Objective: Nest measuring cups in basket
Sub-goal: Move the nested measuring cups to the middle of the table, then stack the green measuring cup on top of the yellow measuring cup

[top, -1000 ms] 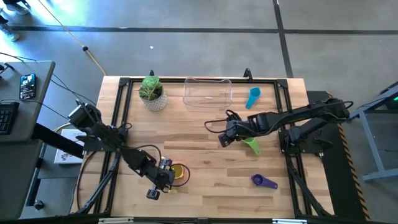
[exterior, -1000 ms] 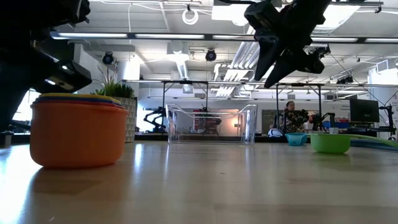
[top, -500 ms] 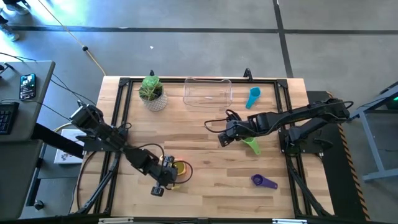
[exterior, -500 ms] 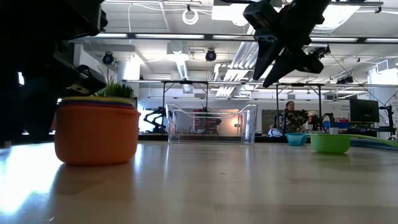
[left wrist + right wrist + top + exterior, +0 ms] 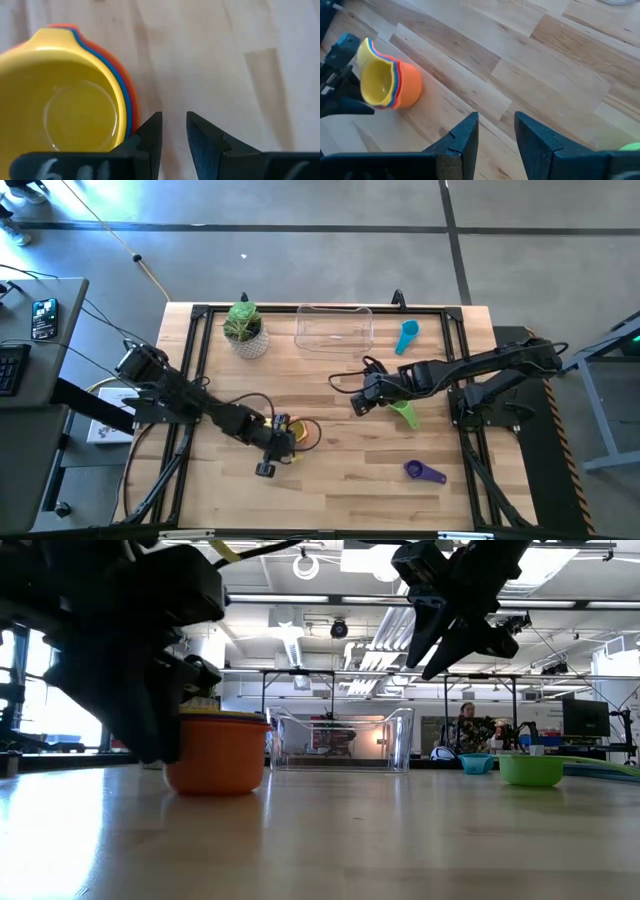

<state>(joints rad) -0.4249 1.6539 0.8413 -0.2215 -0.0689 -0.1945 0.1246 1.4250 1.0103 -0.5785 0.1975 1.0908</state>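
Note:
A nested stack of measuring cups [image 5: 303,433], yellow innermost and orange outermost, stands on its base on the table left of centre [image 5: 215,752]. My left gripper [image 5: 286,444] is right beside it on the near-left; its fingers stand a narrow gap apart with only bare table between them [image 5: 174,131]. My right gripper [image 5: 356,406] hovers over the table's middle, narrowly open and empty [image 5: 496,131]. Loose cups lie singly: green [image 5: 404,414], light blue [image 5: 406,336], purple [image 5: 424,471]. The clear basket [image 5: 334,328] stands at the far edge. My left gripper touches the stack's side just under the orange rim [image 5: 134,122] with the outer side of one finger [image 5: 150,134]. The fingers slant down from the table's near-left. Nothing is between them. The stack stays upright with its base on the table.
A potted plant [image 5: 245,330] stands left of the basket at the far edge. The green cup lies under my right arm. Bare wood stretches between the stack and the basket. A person sits in the room beyond the table [image 5: 465,730].
My left gripper has swung toward the table's right and far edges, and the cup stack has slid along the table with it, upright, away from the near-left. My right gripper has kept still.

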